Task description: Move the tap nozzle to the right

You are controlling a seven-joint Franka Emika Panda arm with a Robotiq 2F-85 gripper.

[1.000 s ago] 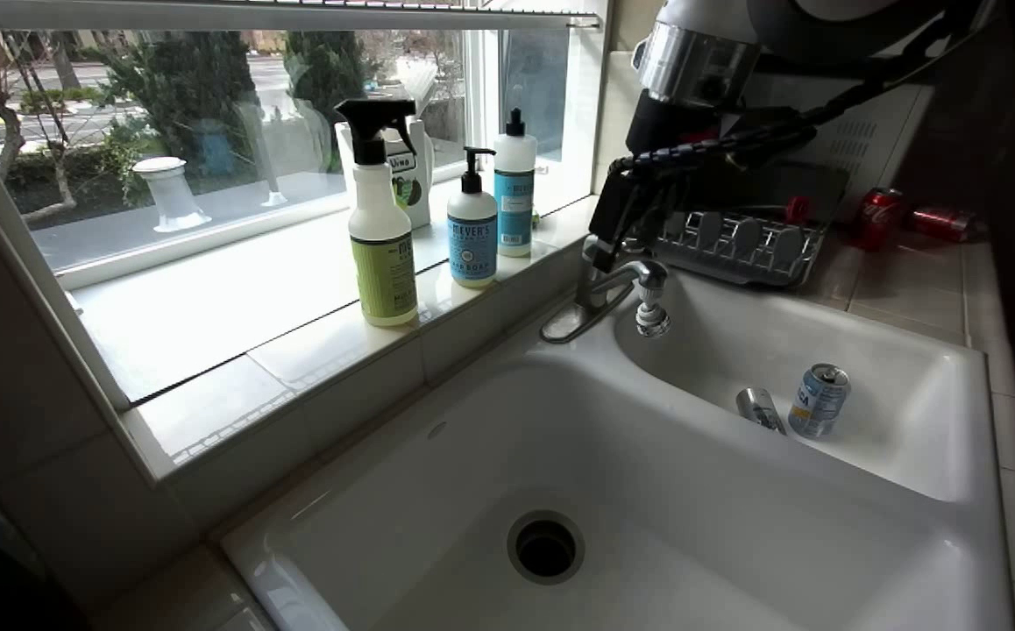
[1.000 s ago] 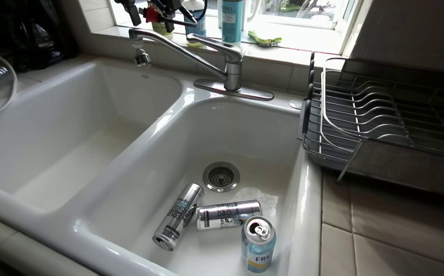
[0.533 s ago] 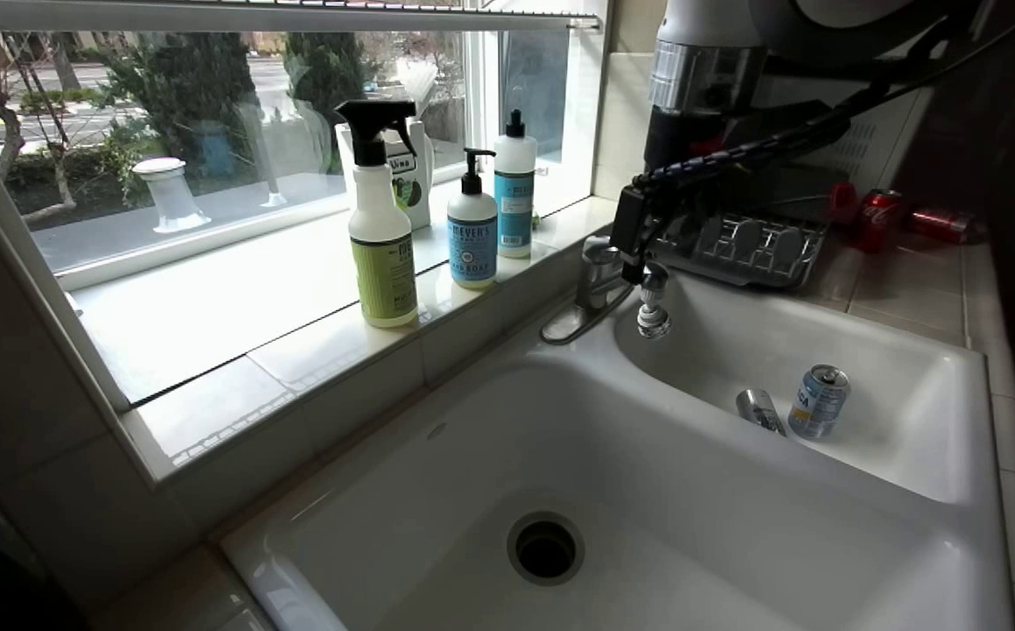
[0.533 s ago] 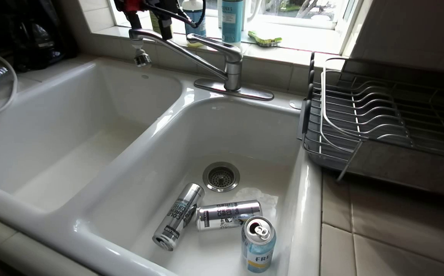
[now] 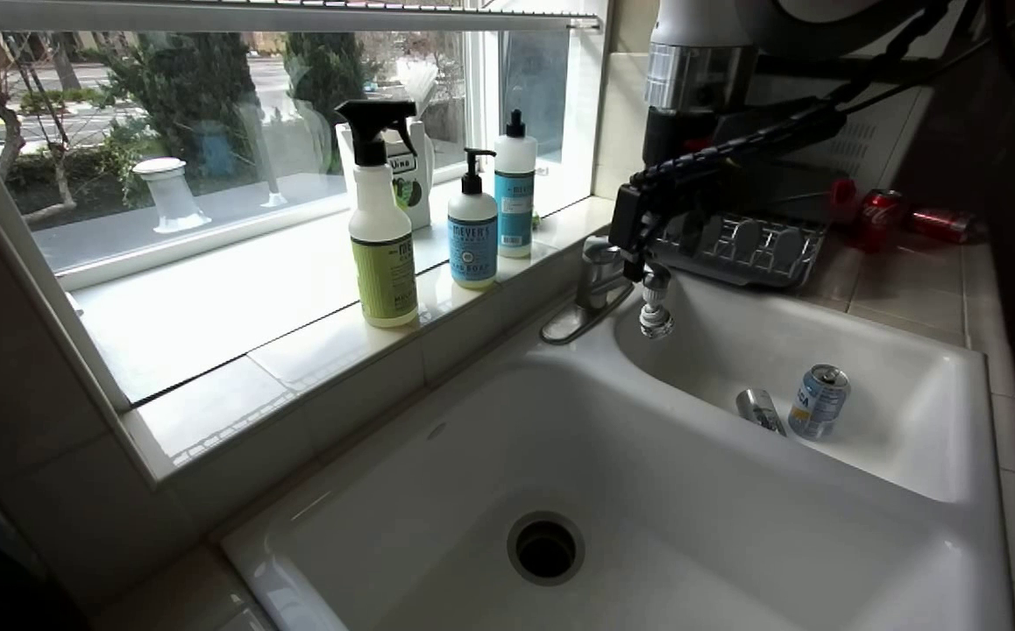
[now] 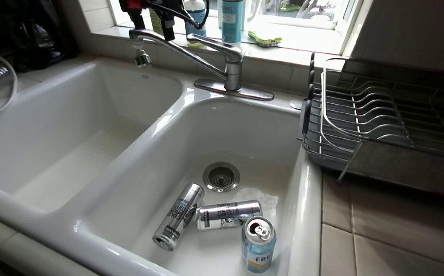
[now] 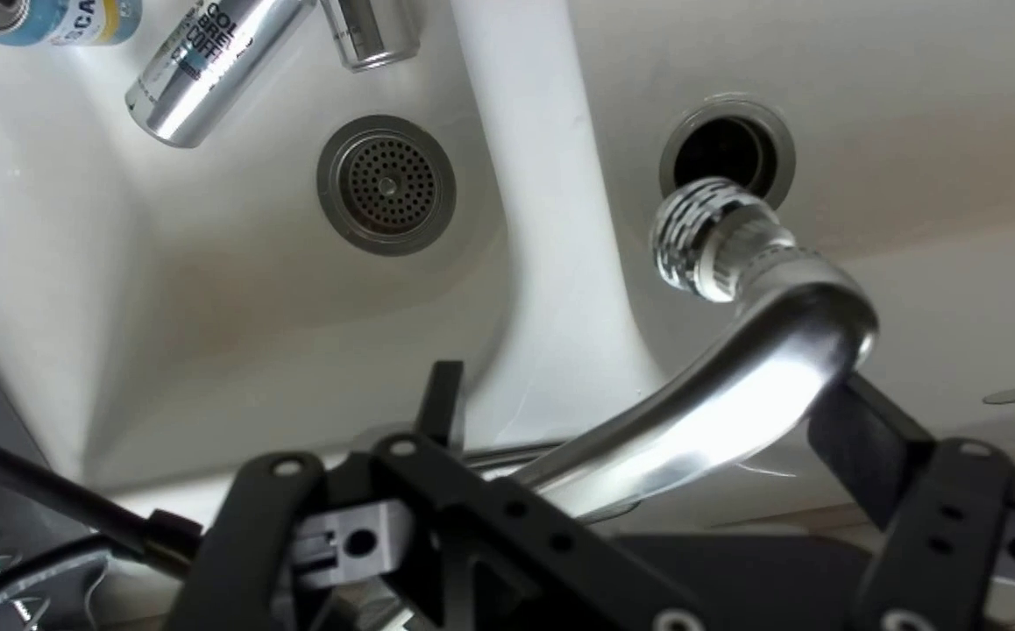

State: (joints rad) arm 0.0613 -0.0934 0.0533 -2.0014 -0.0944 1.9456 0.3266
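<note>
The tap nozzle, a chrome curved spout, shows in the wrist view [image 7: 700, 412] and reaches over the left basin in an exterior view [image 6: 183, 51]. In an exterior view its end [image 5: 658, 280] shows beside the gripper, which hides much of the spout. Its downturned tip [image 7: 709, 237] points down beside the open drain. The chrome base [image 6: 233, 73] stands behind the divider. My gripper [image 7: 656, 416] is open, also in an exterior view [image 6: 153, 34], with the spout between its fingers. One finger [image 7: 862, 438] is at the spout's bend; contact cannot be told. The other finger [image 7: 446, 394] is apart.
Several cans, such as a blue one [image 6: 259, 245], are in the right basin. Bottles, including a spray bottle [image 5: 382, 245], stand on the window sill behind the tap. A dish rack [image 6: 364, 111] stands right of the sink. The divider [image 7: 551, 175] separates the two basins.
My gripper has come down around the spout since a second ago, then shifted only slightly. The spout's end has shifted very slightly to the right in an exterior view.
</note>
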